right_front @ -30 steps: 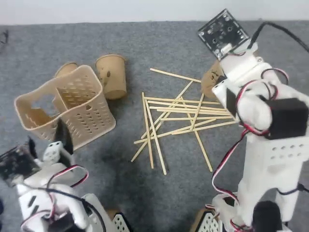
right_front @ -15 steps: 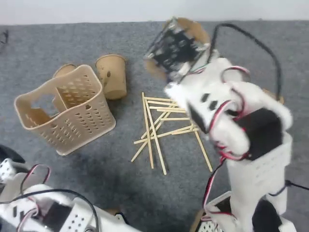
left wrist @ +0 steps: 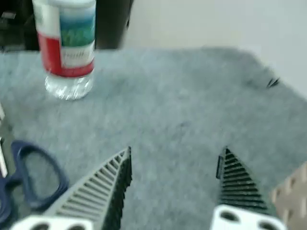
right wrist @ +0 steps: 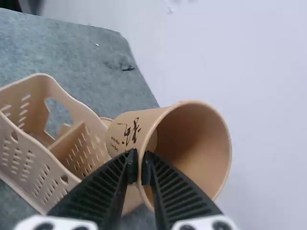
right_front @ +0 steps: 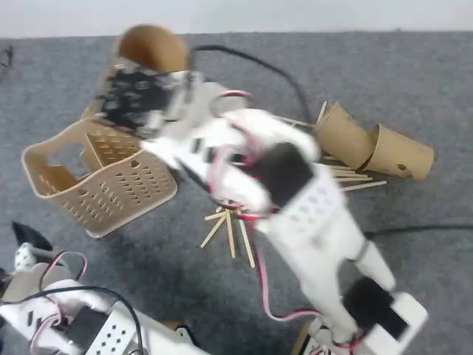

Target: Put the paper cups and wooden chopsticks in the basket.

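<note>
We are holding one paper cup (right_front: 151,46) in the air, seemingly just beyond the far end of the basket (right_front: 129,185). The right gripper (right wrist: 135,165) is clenching its thin wall at the lip, apparently with one finger inside and one outside. The cup is hanging tilted, its long axis slanting so that the narrow base is pointing toward the basket and the open mouth up and away. We judge that the coming move is turning on this offset, since the cup is sitting beside the compartments, not squarely over one.

The cup is smooth brown paper, tapered and probably easy to crush. The basket is stiff beige plastic with perforated walls and a divider. Two other cups (right_front: 344,133) are lying on their sides, touching, well apart from the basket. Beside them, thin pale wooden chopsticks (right_front: 229,233) are crossing on the grey carpet (right_front: 414,81). The left gripper (left wrist: 176,158) is hanging released near a corner of the basket, carrying nothing.
</note>
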`<state>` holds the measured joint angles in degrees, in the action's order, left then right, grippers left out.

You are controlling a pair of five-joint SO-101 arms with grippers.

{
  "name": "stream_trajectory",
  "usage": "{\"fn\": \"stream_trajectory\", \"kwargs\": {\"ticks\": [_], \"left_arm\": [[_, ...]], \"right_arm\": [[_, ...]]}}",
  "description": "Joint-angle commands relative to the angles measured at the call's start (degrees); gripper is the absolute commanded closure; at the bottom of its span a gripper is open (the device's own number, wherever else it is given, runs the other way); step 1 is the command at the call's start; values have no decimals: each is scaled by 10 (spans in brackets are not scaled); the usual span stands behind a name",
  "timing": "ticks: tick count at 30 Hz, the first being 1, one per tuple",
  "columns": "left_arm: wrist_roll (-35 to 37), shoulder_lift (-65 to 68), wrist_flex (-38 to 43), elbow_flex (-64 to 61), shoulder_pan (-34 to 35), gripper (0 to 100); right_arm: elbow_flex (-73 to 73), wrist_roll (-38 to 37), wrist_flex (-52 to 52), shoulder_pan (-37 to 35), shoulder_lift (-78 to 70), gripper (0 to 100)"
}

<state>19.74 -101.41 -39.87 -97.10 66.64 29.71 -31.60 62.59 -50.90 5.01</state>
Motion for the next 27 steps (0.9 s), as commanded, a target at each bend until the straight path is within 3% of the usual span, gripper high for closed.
{"fn": "stream_trajectory", "kwargs": {"ticks": [1,7,16,27], "left_arm": [[-5,2,-43,5,-5,723],[-5,4,-42,5,-5,723],[-5,3,-52,5,-5,723],[-6,4,-53,5,-26,723]], "right_arm": [[24,2,-67,-39,-40,991],[24,-76,-118,-107,-114,991],[23,-78,-108,-121,-198,991],[24,-78,-29,-158,-138,991]]}}
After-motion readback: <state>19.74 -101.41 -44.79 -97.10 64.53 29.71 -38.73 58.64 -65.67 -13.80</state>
